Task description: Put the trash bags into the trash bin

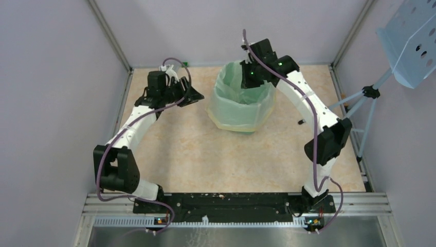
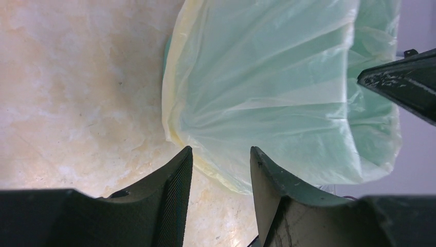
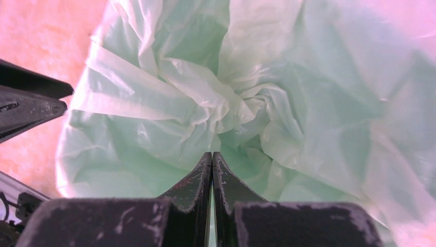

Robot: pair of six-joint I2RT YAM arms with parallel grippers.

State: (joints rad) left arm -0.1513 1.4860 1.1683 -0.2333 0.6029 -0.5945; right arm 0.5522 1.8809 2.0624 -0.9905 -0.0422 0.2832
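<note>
I'm looking at a beige marbled table (image 1: 205,154), lilac walls (image 1: 51,103) closing it in. At 2 o'clock a pale-blue perforated panel (image 1: 414,41) is sitting tilted on a tripod (image 1: 370,92). A small black bit (image 1: 301,122), unidentifiable, is lying at 3 o'clock.

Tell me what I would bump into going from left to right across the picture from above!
Left tool → trash bag → pale-blue holed panel on its stand. The right tool hangs over the bag, so it gets no place of its own.
</note>
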